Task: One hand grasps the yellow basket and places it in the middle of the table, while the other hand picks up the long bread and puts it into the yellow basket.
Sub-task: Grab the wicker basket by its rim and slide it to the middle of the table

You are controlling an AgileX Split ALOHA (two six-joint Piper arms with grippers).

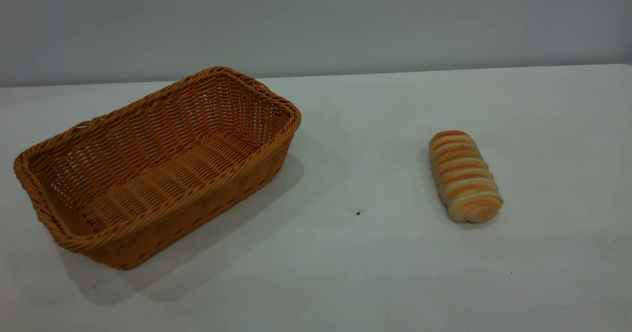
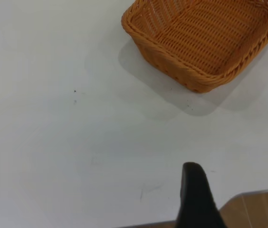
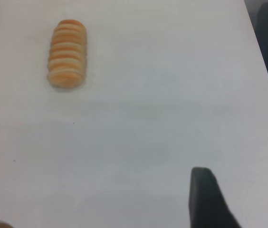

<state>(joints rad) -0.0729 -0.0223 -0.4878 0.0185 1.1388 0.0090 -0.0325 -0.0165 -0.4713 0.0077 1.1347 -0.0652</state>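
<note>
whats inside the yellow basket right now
Nothing: the yellow basket shows only its bare woven floor. The long bread lies apart on the table. The near wall hides a strip of floor.

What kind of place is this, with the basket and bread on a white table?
Probably a robot test bench, not a kitchen: a bare white table before a plain grey wall, holding only a wicker basket and a striped bread roll, with cameras mounted on the arms.

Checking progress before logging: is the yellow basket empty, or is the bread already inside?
Empty. The yellow basket shows only bare woven floor, and the long bread lies apart on the table.
</note>
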